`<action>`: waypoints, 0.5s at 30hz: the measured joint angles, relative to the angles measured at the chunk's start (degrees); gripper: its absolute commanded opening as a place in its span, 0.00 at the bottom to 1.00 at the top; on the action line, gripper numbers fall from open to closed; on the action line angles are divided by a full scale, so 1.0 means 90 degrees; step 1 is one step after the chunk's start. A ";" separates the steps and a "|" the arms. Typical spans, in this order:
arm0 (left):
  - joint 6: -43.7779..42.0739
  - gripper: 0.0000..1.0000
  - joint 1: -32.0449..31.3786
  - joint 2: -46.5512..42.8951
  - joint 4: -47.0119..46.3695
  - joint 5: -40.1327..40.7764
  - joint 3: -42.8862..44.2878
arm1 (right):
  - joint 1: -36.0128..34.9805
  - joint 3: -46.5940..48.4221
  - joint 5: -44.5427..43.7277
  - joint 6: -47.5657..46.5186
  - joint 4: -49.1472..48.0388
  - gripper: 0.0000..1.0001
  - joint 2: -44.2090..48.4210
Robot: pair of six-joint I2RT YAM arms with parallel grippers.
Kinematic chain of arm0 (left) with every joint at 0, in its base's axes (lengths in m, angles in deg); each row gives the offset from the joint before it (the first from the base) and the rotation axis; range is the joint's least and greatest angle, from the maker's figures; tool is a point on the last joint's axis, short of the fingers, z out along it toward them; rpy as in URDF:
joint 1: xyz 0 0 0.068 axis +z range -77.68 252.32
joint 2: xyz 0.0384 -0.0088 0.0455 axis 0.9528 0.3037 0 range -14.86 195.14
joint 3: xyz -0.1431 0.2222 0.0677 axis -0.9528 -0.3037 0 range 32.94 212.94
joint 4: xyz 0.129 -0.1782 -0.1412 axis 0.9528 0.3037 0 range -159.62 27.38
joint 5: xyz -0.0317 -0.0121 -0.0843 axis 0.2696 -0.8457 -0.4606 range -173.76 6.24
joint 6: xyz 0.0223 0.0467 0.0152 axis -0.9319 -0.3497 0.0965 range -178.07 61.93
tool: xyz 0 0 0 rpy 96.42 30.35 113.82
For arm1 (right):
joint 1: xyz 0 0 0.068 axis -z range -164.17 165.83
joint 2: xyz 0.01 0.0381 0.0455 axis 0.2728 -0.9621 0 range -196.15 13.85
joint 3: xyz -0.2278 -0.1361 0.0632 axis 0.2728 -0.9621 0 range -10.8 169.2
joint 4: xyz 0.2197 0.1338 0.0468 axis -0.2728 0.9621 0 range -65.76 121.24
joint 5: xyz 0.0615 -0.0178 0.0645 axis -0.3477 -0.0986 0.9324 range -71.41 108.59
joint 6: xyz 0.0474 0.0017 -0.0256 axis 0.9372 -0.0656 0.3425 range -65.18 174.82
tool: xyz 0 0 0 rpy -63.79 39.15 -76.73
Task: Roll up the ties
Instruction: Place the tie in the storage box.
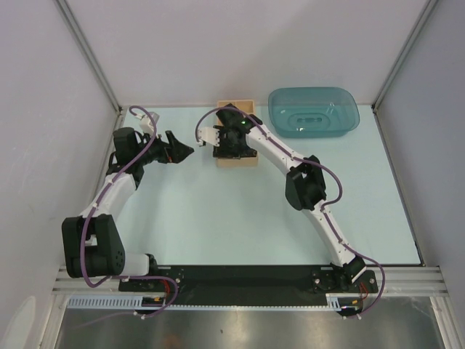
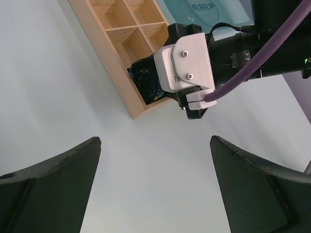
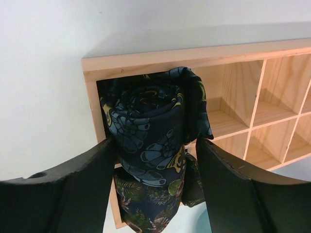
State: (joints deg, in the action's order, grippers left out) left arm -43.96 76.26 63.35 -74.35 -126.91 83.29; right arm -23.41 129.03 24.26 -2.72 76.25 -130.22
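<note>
Stowing step: R gripper (image 3: 155, 162) pinches rolled tie (image 3: 146, 121) at corner cell of wooden box (image 3: 233, 53); L gripper (image 2: 155, 170) spread, empty. Next: seat roll, release.

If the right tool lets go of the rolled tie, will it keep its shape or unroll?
Probably soft: the tie bulges between the fingers of the right tool. A loose flap hangs beside the roll, so it may unwind. The box walls could help hold it in shape.
</note>
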 measured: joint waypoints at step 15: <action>0.0053 0.99 0.0000 0.0032 -0.0083 -0.0117 0.0000 | 0.0063 -0.0160 0.0719 0.0109 0.0182 0.73 0.0406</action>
State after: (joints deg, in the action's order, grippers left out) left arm -43.48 76.26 63.63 -75.10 -127.96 83.29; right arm -22.84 127.59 30.73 -1.74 77.89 -126.57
